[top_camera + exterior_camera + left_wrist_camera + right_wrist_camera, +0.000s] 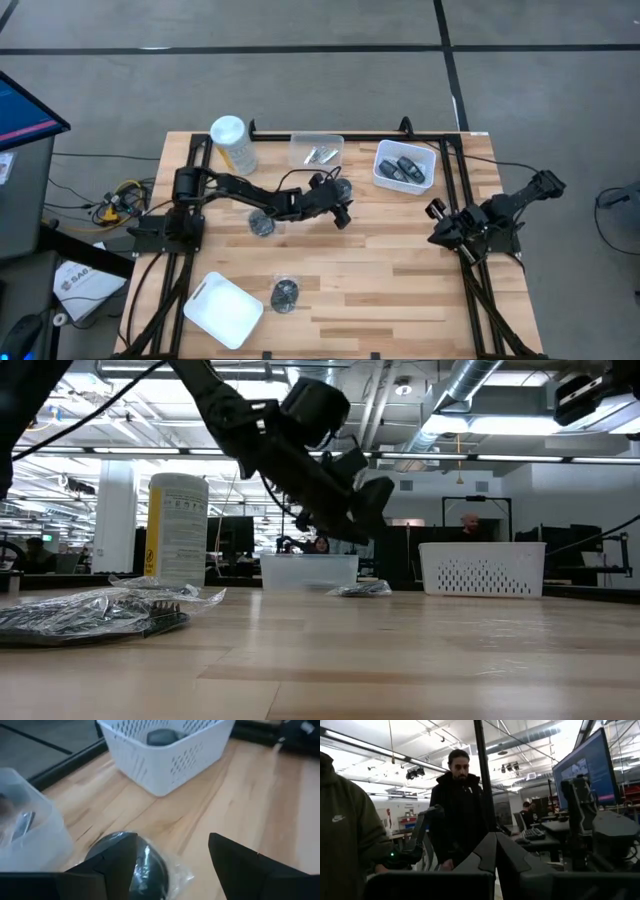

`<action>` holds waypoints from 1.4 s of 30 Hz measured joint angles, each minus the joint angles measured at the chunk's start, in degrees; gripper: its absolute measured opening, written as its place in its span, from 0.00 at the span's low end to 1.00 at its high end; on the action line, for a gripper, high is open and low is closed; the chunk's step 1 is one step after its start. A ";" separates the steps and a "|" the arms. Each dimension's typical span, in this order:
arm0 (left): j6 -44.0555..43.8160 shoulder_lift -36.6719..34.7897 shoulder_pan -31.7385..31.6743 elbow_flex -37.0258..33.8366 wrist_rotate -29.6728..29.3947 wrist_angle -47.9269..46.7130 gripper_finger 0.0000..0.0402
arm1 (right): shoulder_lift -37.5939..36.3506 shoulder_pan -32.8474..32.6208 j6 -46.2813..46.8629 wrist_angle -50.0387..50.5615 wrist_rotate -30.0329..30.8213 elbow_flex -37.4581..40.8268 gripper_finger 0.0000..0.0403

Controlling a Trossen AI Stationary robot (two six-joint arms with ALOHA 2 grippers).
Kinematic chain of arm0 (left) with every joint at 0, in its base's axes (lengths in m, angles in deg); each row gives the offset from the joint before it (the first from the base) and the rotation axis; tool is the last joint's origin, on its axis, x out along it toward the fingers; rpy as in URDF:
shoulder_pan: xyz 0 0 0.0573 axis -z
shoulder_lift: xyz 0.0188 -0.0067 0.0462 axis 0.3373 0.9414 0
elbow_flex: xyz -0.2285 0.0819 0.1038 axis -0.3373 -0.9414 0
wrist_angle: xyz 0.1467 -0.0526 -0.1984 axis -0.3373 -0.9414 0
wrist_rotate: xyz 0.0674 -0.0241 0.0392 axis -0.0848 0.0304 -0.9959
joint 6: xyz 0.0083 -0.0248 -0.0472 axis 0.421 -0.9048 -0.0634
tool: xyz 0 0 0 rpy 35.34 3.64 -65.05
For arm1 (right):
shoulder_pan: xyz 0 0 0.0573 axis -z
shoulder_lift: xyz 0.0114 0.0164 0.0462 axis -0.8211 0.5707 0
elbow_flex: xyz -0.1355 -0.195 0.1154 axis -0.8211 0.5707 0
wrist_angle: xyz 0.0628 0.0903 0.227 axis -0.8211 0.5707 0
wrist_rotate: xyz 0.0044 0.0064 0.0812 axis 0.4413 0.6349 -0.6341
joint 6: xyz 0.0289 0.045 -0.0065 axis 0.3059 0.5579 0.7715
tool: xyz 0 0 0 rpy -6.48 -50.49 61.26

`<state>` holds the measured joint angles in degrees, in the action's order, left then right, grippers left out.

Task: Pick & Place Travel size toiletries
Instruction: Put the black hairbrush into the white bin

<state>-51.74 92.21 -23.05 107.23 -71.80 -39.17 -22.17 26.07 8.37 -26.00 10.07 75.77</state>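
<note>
My left gripper point(340, 205) point(172, 840) is open and hangs above the table's far middle point(365, 510). A dark round lump in clear wrapping point(150, 870) point(360, 589) lies on the wood just below it, beside one finger. Two more wrapped lumps lie on the table, one at left of middle point(262, 224) and one near the front point(285, 293). Silvery tubes point(320, 154) sit in a clear tub point(317, 140). Dark oblong pieces point(403, 168) lie in a white perforated basket point(430, 160) point(150, 760). My right gripper point(437, 210) point(495, 840) waits shut at the right edge.
A tall pale-yellow canister point(232, 142) point(177, 530) stands at the far left. A white tray point(225, 308) lies at the near left. The table's frame rails point(455, 180) run along the far and side edges. People stand beyond the table in the right wrist view.
</note>
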 joint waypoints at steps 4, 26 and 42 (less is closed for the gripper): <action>-1.10 1.58 -1.00 0.01 0.09 0.20 0.60 | 0.00 0.00 0.12 2.17 0.00 0.00 0.00; -4.07 8.54 -2.27 0.29 -0.87 -2.48 0.42 | 0.00 0.00 3.58 1.10 -0.04 0.00 0.00; -7.76 6.97 -1.10 -0.05 0.18 -3.80 0.00 | 0.00 0.03 3.58 2.19 -0.02 0.00 0.00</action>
<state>-59.50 99.19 -24.15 107.18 -71.63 -42.97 -22.17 26.10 11.95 -23.80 10.05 75.77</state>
